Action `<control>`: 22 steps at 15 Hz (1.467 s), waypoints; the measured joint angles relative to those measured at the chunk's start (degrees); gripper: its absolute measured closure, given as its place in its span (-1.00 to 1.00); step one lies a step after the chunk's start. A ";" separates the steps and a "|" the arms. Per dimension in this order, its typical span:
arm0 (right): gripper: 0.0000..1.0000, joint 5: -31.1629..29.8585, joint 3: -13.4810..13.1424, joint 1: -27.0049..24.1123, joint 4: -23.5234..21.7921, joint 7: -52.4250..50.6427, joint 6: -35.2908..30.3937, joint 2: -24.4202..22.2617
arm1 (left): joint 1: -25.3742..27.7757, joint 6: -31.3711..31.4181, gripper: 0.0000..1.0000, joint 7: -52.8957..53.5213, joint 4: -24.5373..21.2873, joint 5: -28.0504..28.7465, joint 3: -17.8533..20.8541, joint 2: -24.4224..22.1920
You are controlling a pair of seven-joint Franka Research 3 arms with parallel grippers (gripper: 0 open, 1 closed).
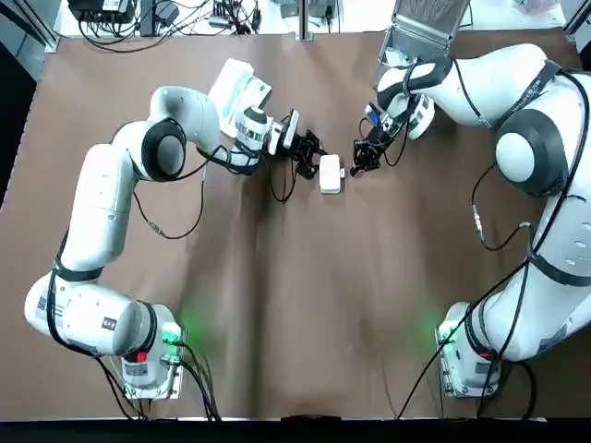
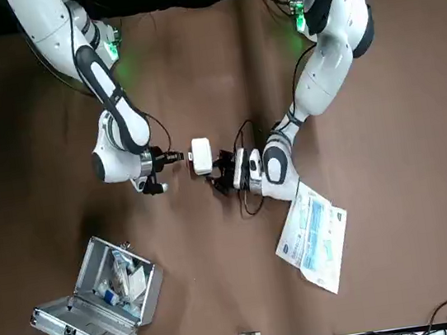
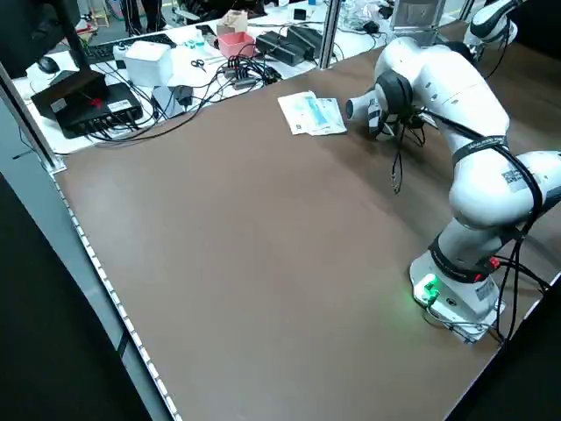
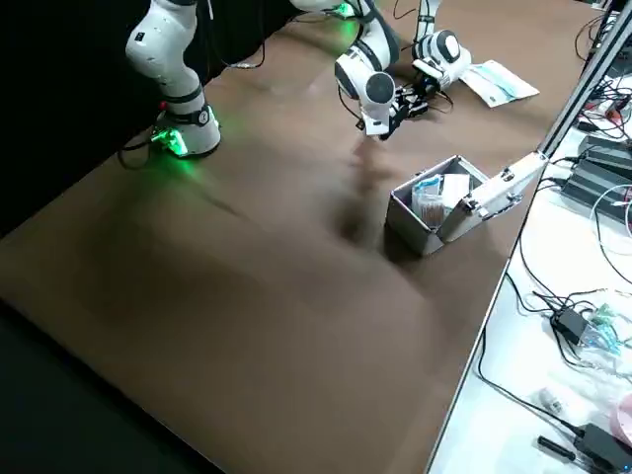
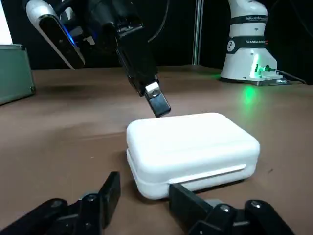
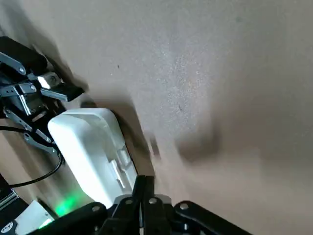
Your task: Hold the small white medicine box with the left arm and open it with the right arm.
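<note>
box (image 5: 193, 147) closed | left gripper (image 5: 146, 186) spread | right gripper (image 5: 159, 104) pinched (grip unclear)

A brown table (image 1: 277, 314) sits beside a white bench (image 4: 538, 286) strewn with cables (image 3: 232, 74), darkness beyond.

The word "FRANKA" reads on a band around the right arm's white base (image 5: 246, 46).
</note>
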 joint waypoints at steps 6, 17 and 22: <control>0.98 4.30 0.06 0.09 0.00 -4.31 -0.08 0.56 | 0.01 0.01 -0.01 -0.11 0.00 -0.06 0.00 0.00; 0.98 6.48 0.15 0.88 1.34 -5.50 -0.06 2.97 | 0.01 0.02 -0.01 -0.21 0.00 -0.18 0.00 0.00; 0.98 7.37 0.15 1.52 1.57 -5.50 -0.06 3.11 | 0.02 0.04 -0.01 -0.22 0.02 -0.19 0.00 0.00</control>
